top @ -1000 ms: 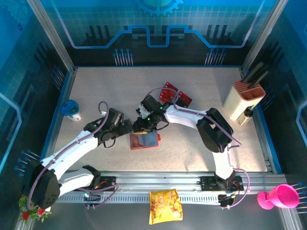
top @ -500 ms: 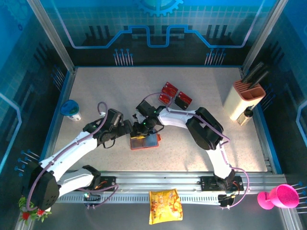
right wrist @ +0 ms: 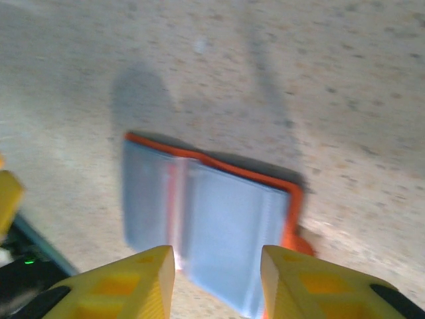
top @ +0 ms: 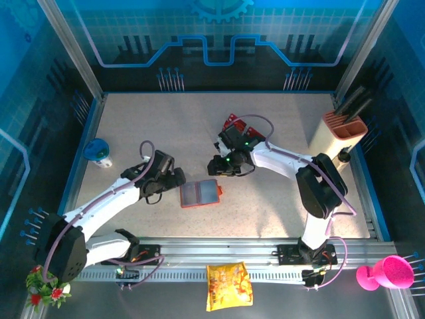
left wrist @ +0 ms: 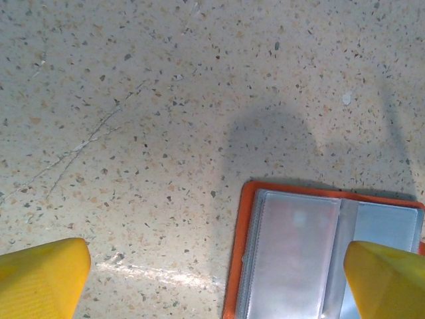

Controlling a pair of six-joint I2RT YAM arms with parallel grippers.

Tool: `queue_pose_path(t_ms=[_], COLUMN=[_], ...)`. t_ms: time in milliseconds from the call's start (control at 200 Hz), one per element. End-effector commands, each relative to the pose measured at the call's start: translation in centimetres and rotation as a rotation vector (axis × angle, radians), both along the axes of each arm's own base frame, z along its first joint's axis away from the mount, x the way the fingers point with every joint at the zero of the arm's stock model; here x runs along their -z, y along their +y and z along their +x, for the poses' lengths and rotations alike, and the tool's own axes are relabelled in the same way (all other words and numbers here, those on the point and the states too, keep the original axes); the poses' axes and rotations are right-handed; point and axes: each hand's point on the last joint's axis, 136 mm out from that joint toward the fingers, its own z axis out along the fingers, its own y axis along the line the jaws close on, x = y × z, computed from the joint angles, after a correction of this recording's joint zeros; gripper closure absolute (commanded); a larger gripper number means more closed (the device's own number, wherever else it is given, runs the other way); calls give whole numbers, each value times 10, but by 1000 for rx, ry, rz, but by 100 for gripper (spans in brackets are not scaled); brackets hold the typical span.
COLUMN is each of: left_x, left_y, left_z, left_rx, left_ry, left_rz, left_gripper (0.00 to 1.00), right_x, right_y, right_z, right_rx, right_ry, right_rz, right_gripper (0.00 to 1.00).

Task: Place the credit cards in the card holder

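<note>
the card holder (top: 200,193) lies open and flat on the speckled table (top: 133,119), pockets up, near the front middle. the left gripper (top: 175,179) sits just beside its left edge, claw spread wide and empty; in the left wrist view its yellow fingertips (left wrist: 43,276) stand far apart, one over bare table, the other over the holder. the right gripper (top: 215,166) hovers just behind the holder's far edge, claw at a narrow gap with nothing between the fingers. the credit cards (top: 230,120) lie farther back, partly hidden by the right arm
</note>
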Motion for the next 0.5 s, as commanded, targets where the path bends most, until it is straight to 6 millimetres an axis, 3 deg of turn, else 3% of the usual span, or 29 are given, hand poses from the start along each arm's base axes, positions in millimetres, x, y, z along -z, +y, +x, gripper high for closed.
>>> queue_pose_path(t_ms=[0, 370, 495], left_x=[-10, -10, -10], left_y=[-11, -22, -24], left_z=[13, 22, 22], left_rx=[34, 53, 56], left_ry=[-23, -12, -10], left_rz=[-34, -59, -65], left_gripper=[1, 1, 1], right_x=[22, 46, 54], right_y=[-35, -20, -21], right_z=[-16, -22, -23], right_rx=[-42, -99, -103], right_ry=[11, 59, 75], right_rz=[-192, -223, -237], right_gripper=[60, 60, 65])
